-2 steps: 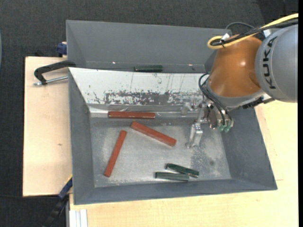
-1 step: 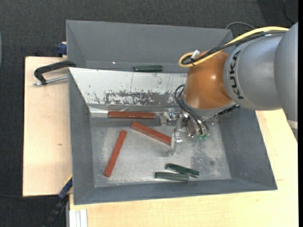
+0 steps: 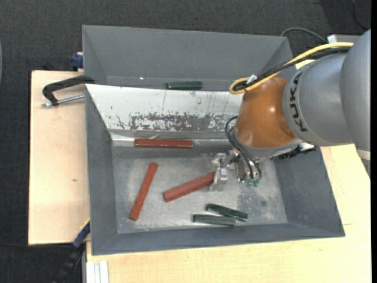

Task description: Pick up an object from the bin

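My gripper [image 3: 235,174] is low in the right half of the bin, closed on the right end of a red stick. The red stick [image 3: 187,188] slants out to its left; the stick's raised right end is held between the fingers. Two dark green sticks [image 3: 226,211] [image 3: 213,219] lie side by side in front of the gripper, near the front wall.
A second red stick [image 3: 144,190] lies slanted at the left of the floor. A third red stick [image 3: 164,142] lies along the foot of the back wall. A dark green stick [image 3: 184,85] shows high on the back wall. The arm's orange cover overhangs the right side.
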Robot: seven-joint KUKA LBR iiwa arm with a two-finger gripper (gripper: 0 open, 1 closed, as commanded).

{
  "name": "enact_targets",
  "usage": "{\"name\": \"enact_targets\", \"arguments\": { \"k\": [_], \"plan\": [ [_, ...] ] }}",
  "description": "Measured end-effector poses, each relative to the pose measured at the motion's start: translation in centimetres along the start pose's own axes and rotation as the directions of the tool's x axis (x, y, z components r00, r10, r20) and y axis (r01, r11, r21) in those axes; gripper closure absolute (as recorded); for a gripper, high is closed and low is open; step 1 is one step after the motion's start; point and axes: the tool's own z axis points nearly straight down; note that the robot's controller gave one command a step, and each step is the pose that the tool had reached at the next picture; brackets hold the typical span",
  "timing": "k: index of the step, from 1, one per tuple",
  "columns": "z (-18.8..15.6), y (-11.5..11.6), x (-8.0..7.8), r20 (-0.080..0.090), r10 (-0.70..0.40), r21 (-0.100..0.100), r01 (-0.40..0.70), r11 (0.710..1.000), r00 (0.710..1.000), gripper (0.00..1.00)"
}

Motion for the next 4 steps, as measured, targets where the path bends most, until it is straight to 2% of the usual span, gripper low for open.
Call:
{"name": "enact_targets", "arguments": {
  "k": [1, 2, 3, 4],
  "plan": [
    [0.0, 0.0, 0.0, 0.0, -0.001, 0.0, 0.001, 1.0, 1.0, 0.0],
    [0.0, 0.0, 0.0, 0.0, -0.001, 0.0, 0.001, 1.0, 1.0, 1.0],
    [0.0, 0.0, 0.0, 0.0, -0.001, 0.0, 0.001, 1.0, 1.0, 1.0],
    [-12.4, -0.5, -2.5, 0.006, -0.033, 0.001, 0.033, 0.999, 0.999, 1.0]
  ]
}}
